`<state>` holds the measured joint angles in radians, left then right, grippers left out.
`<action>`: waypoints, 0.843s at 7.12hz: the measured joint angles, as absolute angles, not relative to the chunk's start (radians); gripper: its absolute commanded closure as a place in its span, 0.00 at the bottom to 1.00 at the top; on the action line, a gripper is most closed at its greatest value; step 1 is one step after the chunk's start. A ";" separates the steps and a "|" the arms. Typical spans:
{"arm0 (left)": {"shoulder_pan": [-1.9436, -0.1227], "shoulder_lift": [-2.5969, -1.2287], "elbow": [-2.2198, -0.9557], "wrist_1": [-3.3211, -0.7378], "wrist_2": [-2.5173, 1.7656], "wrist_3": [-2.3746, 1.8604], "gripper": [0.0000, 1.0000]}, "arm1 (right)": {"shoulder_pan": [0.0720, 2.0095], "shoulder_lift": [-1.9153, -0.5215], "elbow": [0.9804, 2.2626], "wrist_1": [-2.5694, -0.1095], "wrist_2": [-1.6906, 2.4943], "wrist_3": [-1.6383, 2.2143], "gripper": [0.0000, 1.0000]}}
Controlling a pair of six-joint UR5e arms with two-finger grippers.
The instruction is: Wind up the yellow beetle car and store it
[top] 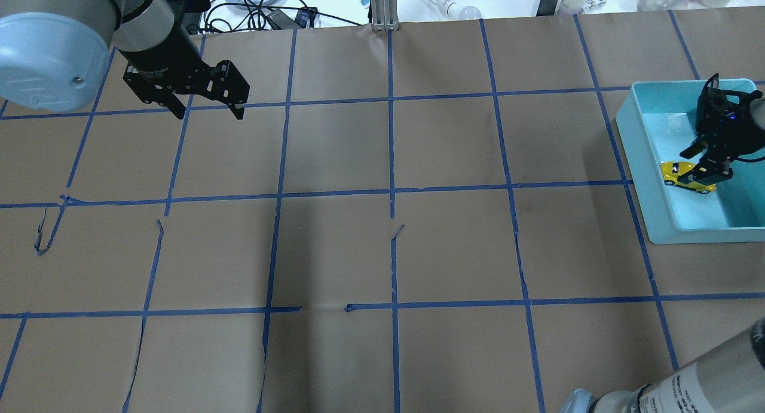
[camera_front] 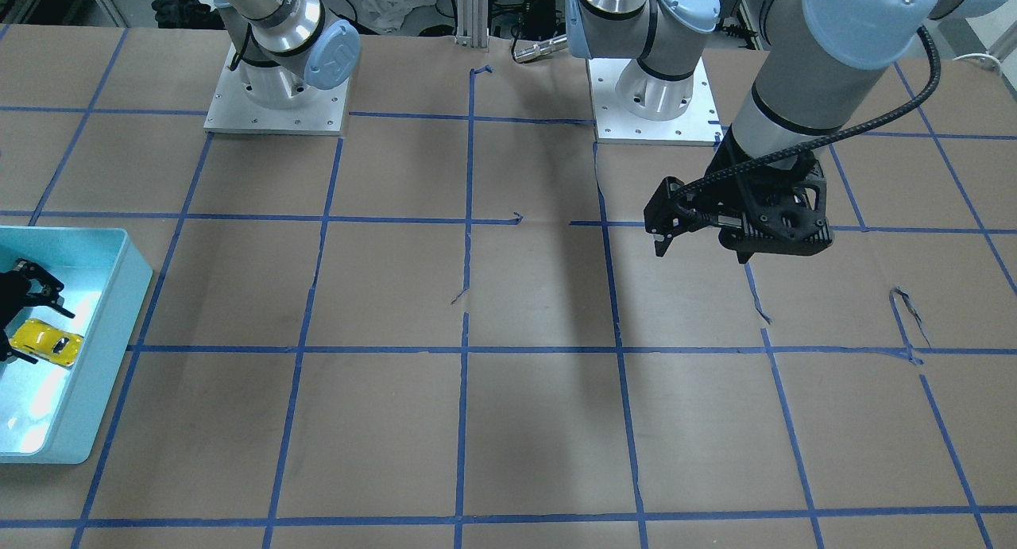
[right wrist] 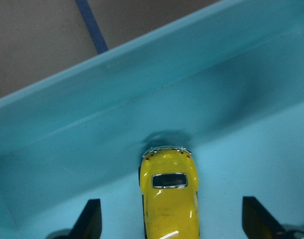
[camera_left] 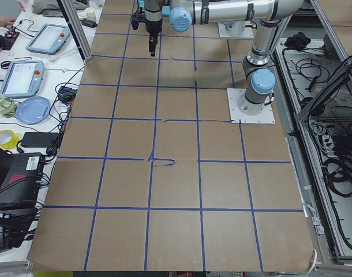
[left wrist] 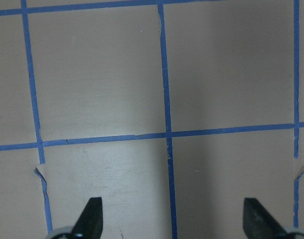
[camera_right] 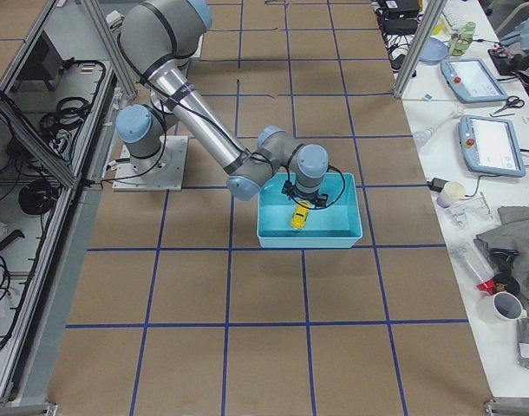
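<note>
Yellow beetle car lies inside teal bin, btwn the spread fingers of right gripper; neither finger touches it. Near the car's chrome bumper rises the bin wall, so little room that way, w/ more bin floor to either side. Beyond the wall: brown paper table w/ blue tape grid. Well apart, across the table, left gripper hangs over bare paper, jaws wide apart, holding nothing.
</note>
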<state>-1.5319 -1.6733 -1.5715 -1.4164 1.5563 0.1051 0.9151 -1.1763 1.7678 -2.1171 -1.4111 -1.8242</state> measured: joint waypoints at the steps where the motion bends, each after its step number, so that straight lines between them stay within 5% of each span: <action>1: -1.531 -1.671 -1.572 -1.417 1.564 0.110 0.00 | 0.925 -1.219 1.757 -2.085 -1.413 -1.822 0.00; 6: -1.522 -1.658 -1.581 -1.418 1.569 0.121 0.00 | 1.061 -1.471 1.563 -1.722 -1.422 -1.697 0.00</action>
<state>-1.5216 -1.6584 -1.5807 -1.4179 1.5694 0.1209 1.0610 -1.4706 1.5631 -1.7217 -1.4223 -1.6974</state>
